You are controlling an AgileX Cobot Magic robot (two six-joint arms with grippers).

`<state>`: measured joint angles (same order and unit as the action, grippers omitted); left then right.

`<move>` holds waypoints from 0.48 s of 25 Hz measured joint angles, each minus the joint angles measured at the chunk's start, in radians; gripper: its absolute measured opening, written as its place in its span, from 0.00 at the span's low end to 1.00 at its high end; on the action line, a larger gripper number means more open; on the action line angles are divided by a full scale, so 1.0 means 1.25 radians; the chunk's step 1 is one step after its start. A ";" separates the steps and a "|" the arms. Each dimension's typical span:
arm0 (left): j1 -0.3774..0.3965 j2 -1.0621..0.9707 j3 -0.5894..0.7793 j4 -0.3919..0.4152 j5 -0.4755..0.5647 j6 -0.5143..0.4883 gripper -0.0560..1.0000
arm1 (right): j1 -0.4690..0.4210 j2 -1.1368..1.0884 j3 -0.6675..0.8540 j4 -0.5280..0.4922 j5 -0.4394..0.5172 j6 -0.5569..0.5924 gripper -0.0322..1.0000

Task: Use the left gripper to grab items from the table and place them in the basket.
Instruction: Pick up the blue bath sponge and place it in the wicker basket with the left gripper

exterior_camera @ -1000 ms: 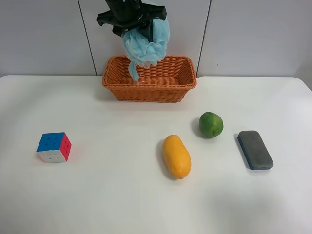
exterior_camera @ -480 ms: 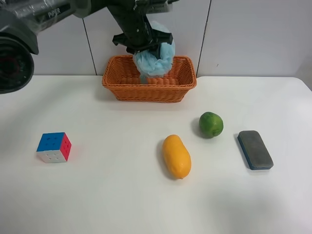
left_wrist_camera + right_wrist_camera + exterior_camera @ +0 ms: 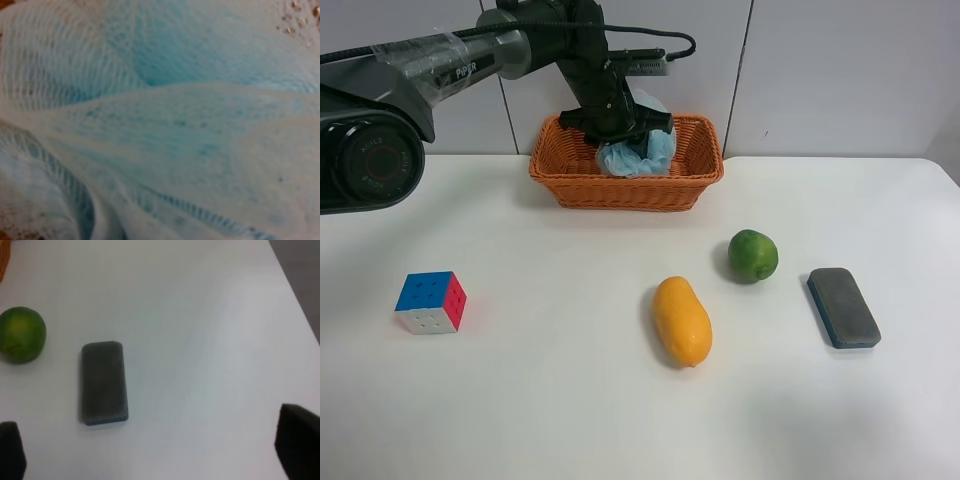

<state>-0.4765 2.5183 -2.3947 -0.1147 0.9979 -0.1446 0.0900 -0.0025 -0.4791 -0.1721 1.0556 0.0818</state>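
The arm at the exterior high view's left reaches down into the orange-brown wicker basket (image 3: 620, 190) at the back of the white table (image 3: 540, 400). Its left gripper (image 3: 618, 130) is shut on the light-blue bath pouf (image 3: 645, 152), which sits low inside the basket. The pouf fills the left wrist view (image 3: 160, 120), hiding the fingers. On the table lie the puzzle cube (image 3: 430, 301), yellow mango (image 3: 681, 320), green lime (image 3: 752, 255) and grey-blue block (image 3: 843, 306). My right gripper (image 3: 154, 450) is open and empty above the block (image 3: 103, 382) and lime (image 3: 21, 335).
A grey panelled wall stands behind the basket. The table's edge cuts across the top-right corner of the right wrist view. The cube lies alone at the exterior view's left; mango, lime and block cluster at its right.
The left gripper has come down with the pouf from above the basket into the basket. The items on the table have not moved.
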 joint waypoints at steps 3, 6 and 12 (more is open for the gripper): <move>0.000 0.000 0.000 -0.001 0.001 0.000 0.56 | 0.000 0.000 0.000 0.000 0.000 0.000 0.99; 0.000 0.000 0.000 -0.001 0.001 0.000 0.89 | 0.000 0.000 0.000 0.000 0.000 0.000 0.99; 0.001 -0.009 0.000 -0.006 0.022 0.001 0.99 | 0.000 0.000 0.000 0.000 0.000 0.000 0.99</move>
<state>-0.4755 2.5068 -2.3947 -0.1218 1.0253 -0.1438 0.0900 -0.0025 -0.4791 -0.1721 1.0556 0.0818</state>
